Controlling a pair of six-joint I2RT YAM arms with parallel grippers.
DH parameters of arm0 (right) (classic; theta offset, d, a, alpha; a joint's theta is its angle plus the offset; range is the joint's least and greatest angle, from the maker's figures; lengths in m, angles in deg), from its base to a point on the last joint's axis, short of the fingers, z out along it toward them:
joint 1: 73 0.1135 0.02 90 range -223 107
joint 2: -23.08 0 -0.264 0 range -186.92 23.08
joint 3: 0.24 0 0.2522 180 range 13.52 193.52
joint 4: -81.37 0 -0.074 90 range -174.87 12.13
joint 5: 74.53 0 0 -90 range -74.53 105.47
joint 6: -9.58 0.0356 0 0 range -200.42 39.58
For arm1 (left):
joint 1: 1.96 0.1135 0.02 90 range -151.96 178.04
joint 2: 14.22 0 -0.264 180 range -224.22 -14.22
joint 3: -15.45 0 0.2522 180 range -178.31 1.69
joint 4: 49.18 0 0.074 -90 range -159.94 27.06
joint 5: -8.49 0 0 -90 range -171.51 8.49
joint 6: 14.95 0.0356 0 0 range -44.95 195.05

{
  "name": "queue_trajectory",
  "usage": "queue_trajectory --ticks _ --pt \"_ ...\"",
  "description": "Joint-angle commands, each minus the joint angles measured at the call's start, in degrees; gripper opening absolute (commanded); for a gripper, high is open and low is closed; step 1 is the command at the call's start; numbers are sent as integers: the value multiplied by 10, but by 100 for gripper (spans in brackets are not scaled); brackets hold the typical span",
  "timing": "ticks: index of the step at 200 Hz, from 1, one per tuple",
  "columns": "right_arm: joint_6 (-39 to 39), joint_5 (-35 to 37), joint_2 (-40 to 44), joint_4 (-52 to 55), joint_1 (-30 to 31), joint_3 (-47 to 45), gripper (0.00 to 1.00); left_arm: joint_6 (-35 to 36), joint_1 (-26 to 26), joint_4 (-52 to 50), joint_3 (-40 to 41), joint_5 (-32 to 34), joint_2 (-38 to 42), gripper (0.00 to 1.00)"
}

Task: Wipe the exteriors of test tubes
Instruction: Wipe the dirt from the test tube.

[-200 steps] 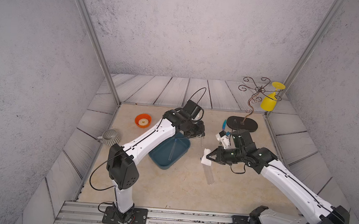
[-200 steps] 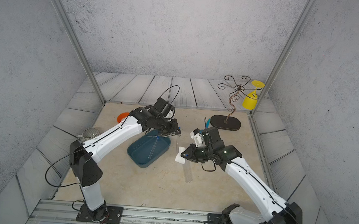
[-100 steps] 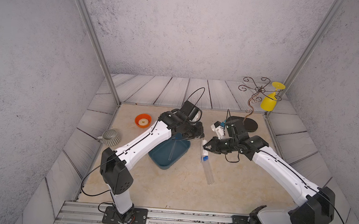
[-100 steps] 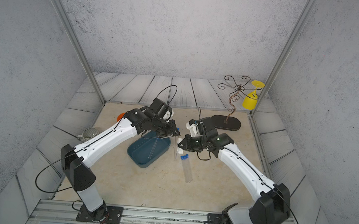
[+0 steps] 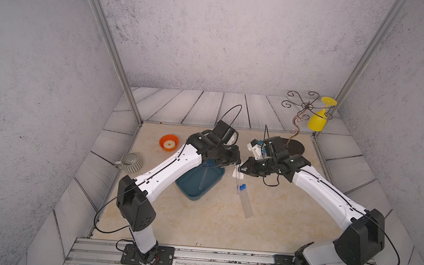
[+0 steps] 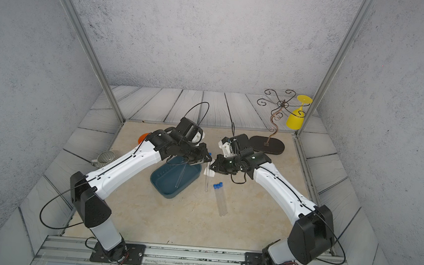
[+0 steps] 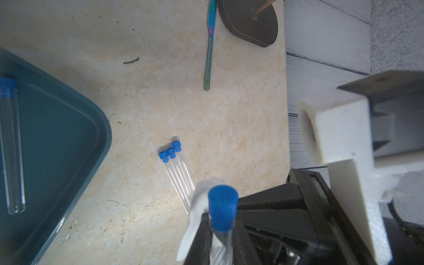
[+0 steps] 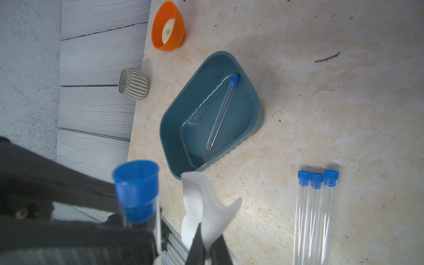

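My left gripper [image 5: 237, 164] [image 7: 221, 238] is shut on a clear test tube [image 5: 237, 183] that hangs upright, its blue cap [image 7: 222, 210] on top. My right gripper [image 5: 240, 169] [image 8: 207, 250] is shut on a white cloth [image 8: 206, 211] [image 7: 197, 206], which sits right beside the held tube's upper part; whether they touch I cannot tell. Three capped test tubes [image 5: 245, 200] [image 6: 220, 201] [image 8: 314, 206] lie side by side on the table. Another test tube [image 8: 221, 112] [image 5: 203, 179] lies in the teal tray [image 5: 190, 197].
An orange bowl [image 5: 168, 142] and a striped mug [image 5: 131, 162] stand at the left edge. A wire stand [image 5: 295, 147] with a hanging yellow glass [image 5: 317, 120] is at the back right. A teal-handled knife [image 7: 210, 50] lies near the stand's base.
My right gripper has carried the cloth back until it sits beside the held tube. The left arm has shifted slightly while still holding the tube.
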Motion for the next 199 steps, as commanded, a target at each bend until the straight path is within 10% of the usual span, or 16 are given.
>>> queue_trajectory --ticks 1,199 --pt "4 -18 27 -7 -1 -14 8 0 -3 5 1 9 10 10" --pt "55 -36 141 69 71 -84 8 35 -1 -15 -59 48 -32 10"
